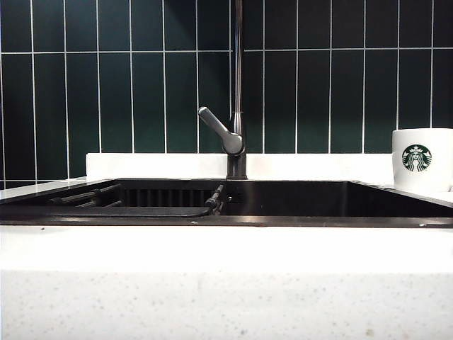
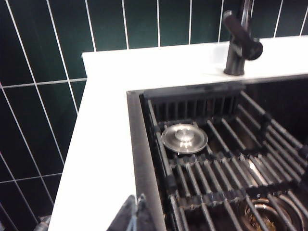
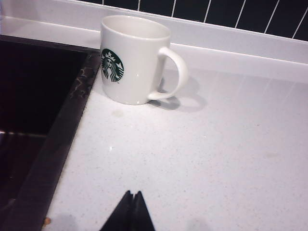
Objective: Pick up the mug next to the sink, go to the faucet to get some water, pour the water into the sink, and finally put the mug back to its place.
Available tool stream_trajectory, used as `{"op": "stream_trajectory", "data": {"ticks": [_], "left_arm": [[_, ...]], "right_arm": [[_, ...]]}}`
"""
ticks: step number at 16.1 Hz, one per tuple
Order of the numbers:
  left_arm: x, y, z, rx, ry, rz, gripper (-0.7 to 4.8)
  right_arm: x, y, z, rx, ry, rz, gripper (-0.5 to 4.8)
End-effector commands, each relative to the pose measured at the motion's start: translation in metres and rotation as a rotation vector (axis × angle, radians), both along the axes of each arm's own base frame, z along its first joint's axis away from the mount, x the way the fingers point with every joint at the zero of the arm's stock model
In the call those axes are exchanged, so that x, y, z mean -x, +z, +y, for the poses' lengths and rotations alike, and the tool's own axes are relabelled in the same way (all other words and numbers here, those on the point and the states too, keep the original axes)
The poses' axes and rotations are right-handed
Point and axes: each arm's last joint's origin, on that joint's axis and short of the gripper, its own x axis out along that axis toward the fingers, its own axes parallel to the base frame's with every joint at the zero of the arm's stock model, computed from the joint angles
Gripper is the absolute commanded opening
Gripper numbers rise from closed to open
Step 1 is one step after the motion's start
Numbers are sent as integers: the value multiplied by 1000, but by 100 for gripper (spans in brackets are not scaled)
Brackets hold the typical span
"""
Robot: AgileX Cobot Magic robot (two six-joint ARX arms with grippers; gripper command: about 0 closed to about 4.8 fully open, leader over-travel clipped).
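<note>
The right gripper (image 3: 131, 211) hangs over the white speckled counter (image 3: 202, 159) with its two dark fingers pressed together and nothing between them. Ahead of it, well apart, the mug (image 3: 132, 60) stands upright on the counter just beside the sink (image 3: 38, 86), its green logo turned toward the basin and its handle pointing away from it; bare stone lies between the fingertips and the mug. The left gripper (image 2: 136, 214) is almost closed, poised over the sink's dark metal edge (image 2: 139, 159) where the counter meets the basin at the opposite end. Beyond it, inside the basin, a dark slatted rack (image 2: 226, 168) covers the bottom, with a round shiny drain cover (image 2: 184, 138) among the bars. Farther off, the faucet (image 2: 240, 41) rises from the back ledge before the dark green tiled wall (image 2: 43, 43), its lever angled outward.
</note>
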Motion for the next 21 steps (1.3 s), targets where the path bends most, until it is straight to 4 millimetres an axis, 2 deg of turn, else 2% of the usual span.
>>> {"op": "stream_trajectory", "data": {"ticks": [1,21], "left_arm": [[1,-2,0,-17,1,31,-6],[0,-5,2,-25,17,60,-6]], "right_arm": [[0,3,0,-1,-5,-14,-1],[0,3,0,-5,12,-14,-1]]}}
